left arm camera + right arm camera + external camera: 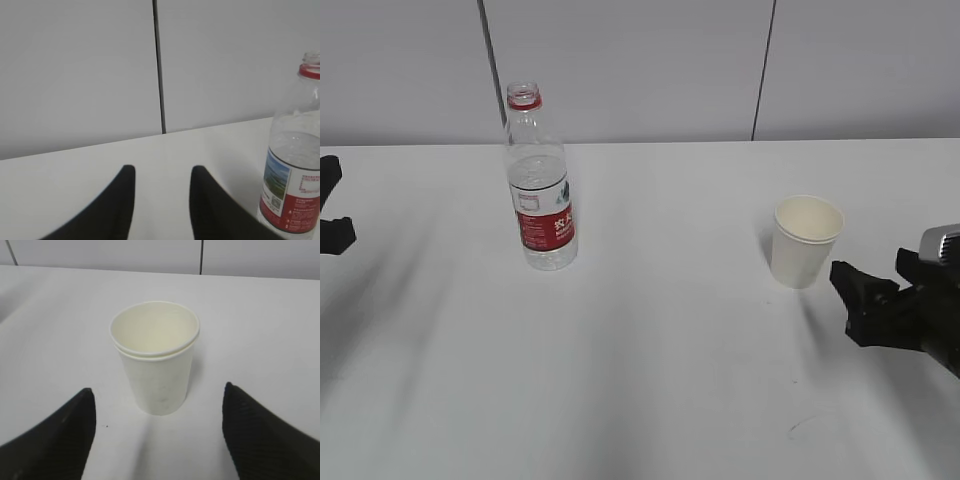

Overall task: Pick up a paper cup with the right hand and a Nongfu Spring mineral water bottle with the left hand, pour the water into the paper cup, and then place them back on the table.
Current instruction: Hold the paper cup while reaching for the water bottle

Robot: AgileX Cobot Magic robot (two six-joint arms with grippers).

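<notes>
- White table: one paper cup, one Nongfu Spring mineral water bottle, both upright, well apart.
- Right hand: jaws spread wide, holding nothing; cup just ahead of the fingertips, centred on the gap, not touched.
- Left hand: at the table's left edge, jaws parted, empty; bottle ahead and to its right, apart.
- Bare tabletop between cup and bottle, and around both.

Pale grey wall panels with dark seams
</notes>
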